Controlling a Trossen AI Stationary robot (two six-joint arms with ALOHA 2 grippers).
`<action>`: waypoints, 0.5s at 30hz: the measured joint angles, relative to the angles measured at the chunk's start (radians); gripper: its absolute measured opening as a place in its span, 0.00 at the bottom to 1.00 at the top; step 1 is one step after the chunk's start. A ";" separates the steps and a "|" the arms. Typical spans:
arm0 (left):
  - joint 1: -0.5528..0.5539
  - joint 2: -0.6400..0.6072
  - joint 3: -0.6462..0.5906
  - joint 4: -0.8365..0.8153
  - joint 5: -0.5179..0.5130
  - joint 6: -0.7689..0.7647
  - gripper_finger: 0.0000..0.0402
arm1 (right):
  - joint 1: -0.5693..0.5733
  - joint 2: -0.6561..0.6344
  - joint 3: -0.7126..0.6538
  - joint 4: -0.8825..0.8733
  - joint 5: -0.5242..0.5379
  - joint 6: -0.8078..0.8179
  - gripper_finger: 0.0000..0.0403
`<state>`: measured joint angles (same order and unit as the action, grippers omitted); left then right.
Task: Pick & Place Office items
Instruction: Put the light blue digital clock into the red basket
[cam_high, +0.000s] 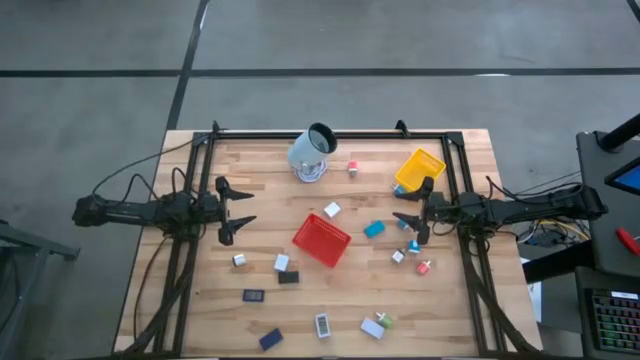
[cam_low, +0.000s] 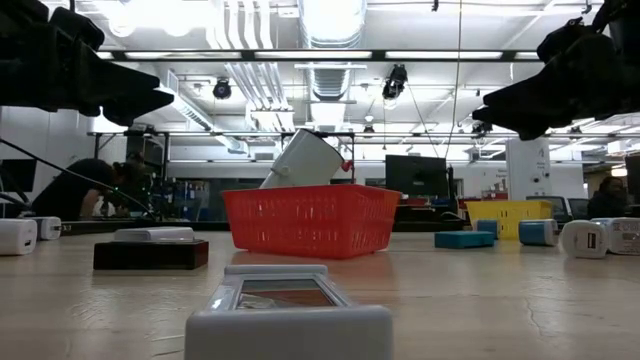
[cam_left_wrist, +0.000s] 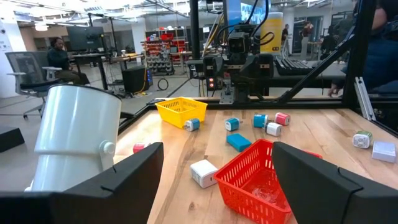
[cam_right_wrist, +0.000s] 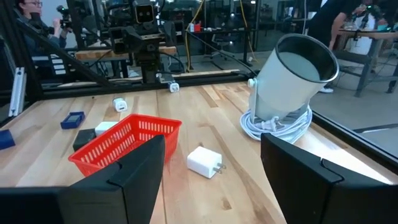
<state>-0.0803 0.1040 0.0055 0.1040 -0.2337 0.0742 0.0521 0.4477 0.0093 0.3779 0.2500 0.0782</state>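
Office items (cam_high: 374, 229) scattered across worktop (cam_high: 450, 300), none yet in red tray (cam_high: 321, 240); left pincer (cam_high: 236, 211) and right pincer (cam_high: 412, 213) both spread, empty, hovering at opposite edges; risk: small blocks skidding away under off-centre closing.

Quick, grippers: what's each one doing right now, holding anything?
Left gripper: open, empty, at the table's left side.
Right gripper: open, empty, near the yellow tray.
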 joint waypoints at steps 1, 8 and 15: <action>0.000 0.000 0.000 0.000 0.000 0.000 0.75 | 0.000 0.000 0.000 -0.002 -0.007 0.002 0.64; 0.000 0.000 0.000 0.000 0.000 0.000 0.75 | 0.000 0.000 0.000 -0.022 -0.020 0.008 0.64; 0.000 0.000 0.000 0.000 0.000 -0.003 0.75 | 0.000 0.011 0.000 -0.035 -0.023 0.016 0.64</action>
<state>-0.0801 0.1040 0.0051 0.1036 -0.2337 0.0711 0.0525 0.4587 0.0093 0.3424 0.2268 0.0940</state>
